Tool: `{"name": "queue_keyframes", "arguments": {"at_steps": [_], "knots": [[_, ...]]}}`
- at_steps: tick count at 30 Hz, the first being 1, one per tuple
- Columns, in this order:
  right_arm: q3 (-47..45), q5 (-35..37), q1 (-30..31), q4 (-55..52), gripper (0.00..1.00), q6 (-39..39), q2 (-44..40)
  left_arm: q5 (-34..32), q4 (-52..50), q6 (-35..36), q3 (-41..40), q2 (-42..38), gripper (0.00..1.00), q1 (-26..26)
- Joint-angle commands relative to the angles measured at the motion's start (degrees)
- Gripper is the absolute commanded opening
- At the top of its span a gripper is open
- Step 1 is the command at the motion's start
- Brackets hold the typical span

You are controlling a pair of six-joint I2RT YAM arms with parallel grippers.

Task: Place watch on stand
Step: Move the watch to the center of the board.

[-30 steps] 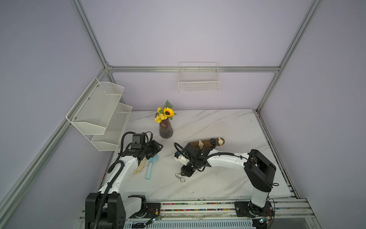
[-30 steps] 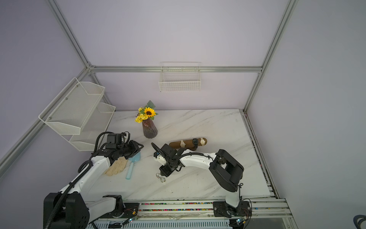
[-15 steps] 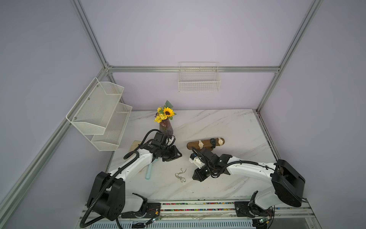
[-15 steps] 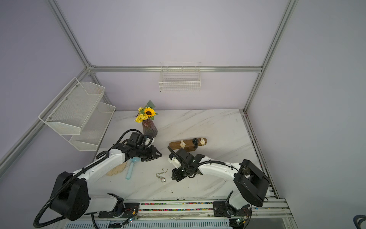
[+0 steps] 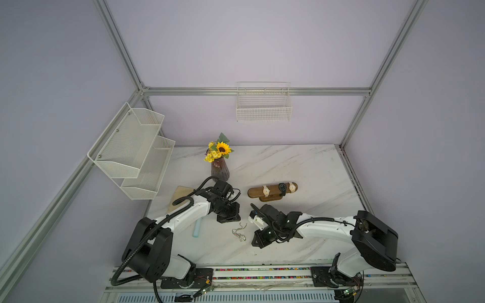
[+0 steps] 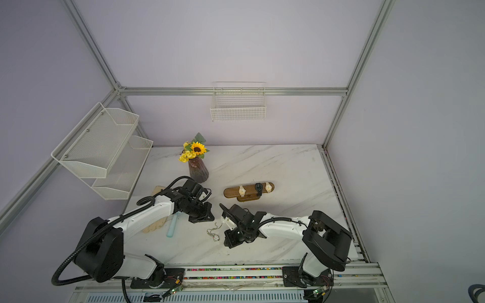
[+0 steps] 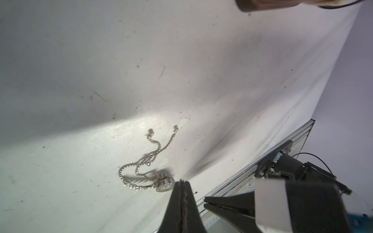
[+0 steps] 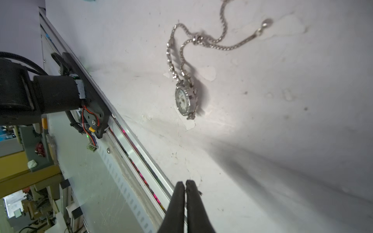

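Silver chain watch (image 8: 184, 98) loose; three watches (image 5: 282, 187) on stand (image 5: 256, 192).

Both top views are bright, sharp and evenly lit from overhead, with only faint shadows on the table (image 5: 301, 168). In the wrist views broad grey shadows cross the table around one glaring patch. The watch (image 8: 184, 98) is crisp beside its dark shadow, and the stand (image 7: 282, 4) is blurred.

1. I see the watch (image 5: 242, 237) lying on the table (image 5: 301, 168), between the left gripper (image 7: 182, 182) and right gripper (image 8: 185, 182).
2. The stand (image 5: 273, 191) sits behind them; the vase (image 5: 220, 169) stands behind the left gripper.
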Motion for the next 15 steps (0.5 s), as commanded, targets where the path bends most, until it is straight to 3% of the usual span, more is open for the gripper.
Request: {"name": "queue_keyframes", "arguments": {"at_steps": [1,10,15], "knots": [[5.29,6.72,2.80,-0.98,0.06,-1.59,3.47,-2.16,-2.01,-1.34,1.23,2.11,0.00,2.49],[10.29,12.40,5.19,-1.29,0.02,-2.21,12.15,-2.46,-2.75,-1.76,-0.16,-0.43,0.00,11.73],[11.12,15.03,3.43,-1.40,0.01,-1.41,14.03,-1.18,-2.97,-1.26,-0.36,-1.01,0.00,13.25]]}}
